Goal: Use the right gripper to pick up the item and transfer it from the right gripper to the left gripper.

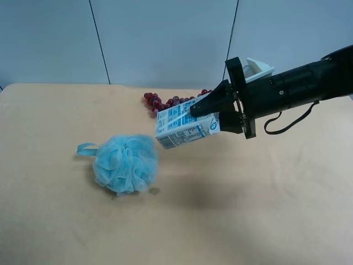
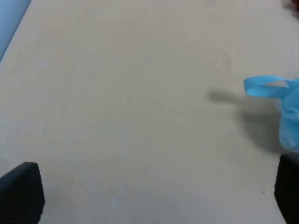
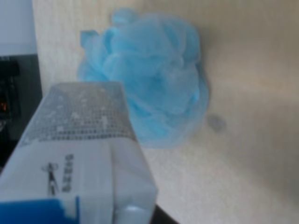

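The white-and-blue drink carton (image 1: 179,127) hangs tilted above the table, held at its gabled end by my right gripper (image 1: 205,117), which is shut on it. That arm reaches in from the exterior high view's right and carries a white module (image 1: 258,68). The right wrist view shows the carton (image 3: 79,158) close up, above the sponge. My left gripper (image 2: 154,196) is open and empty over bare table; only its two fingertips (image 2: 21,191) show. It is out of the exterior high view.
A fluffy blue bath sponge (image 1: 126,164) with a ribbon loop lies on the tan table (image 1: 265,210), below and left of the carton; its loop (image 2: 264,87) shows in the left wrist view. A dark red grape bunch (image 1: 160,102) lies behind the carton.
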`<control>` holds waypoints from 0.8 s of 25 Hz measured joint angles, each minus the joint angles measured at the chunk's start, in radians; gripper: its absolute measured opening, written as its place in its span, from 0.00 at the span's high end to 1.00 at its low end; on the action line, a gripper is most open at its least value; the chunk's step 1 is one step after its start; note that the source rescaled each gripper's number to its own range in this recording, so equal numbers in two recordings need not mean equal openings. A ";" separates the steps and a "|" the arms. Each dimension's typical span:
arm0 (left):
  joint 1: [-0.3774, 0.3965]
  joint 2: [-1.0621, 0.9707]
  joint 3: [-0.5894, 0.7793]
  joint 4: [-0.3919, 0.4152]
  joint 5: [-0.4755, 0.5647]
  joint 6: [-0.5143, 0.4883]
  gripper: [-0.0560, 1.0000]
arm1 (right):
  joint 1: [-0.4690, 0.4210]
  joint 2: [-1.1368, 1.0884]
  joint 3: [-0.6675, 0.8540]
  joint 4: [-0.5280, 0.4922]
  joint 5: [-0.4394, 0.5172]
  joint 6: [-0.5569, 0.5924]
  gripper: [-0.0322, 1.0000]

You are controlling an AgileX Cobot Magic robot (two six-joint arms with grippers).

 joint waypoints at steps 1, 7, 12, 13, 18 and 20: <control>0.000 0.000 0.000 0.000 -0.001 0.000 0.00 | 0.000 0.003 0.000 0.006 0.012 -0.012 0.97; 0.000 0.123 -0.005 -0.012 -0.010 0.000 0.00 | 0.001 0.011 0.000 0.014 0.023 -0.064 0.97; 0.000 0.266 -0.007 -0.015 -0.013 0.000 0.00 | 0.001 0.011 0.000 0.044 0.023 -0.101 0.97; 0.000 0.280 -0.007 -0.015 -0.016 0.000 0.00 | 0.001 0.011 0.000 0.050 0.023 -0.106 0.97; 0.000 0.315 -0.017 -0.075 -0.044 0.023 0.00 | 0.001 0.013 0.000 0.054 0.023 -0.116 0.97; 0.000 0.318 -0.020 -0.126 -0.082 0.051 0.00 | 0.001 0.013 0.000 0.054 0.023 -0.116 0.97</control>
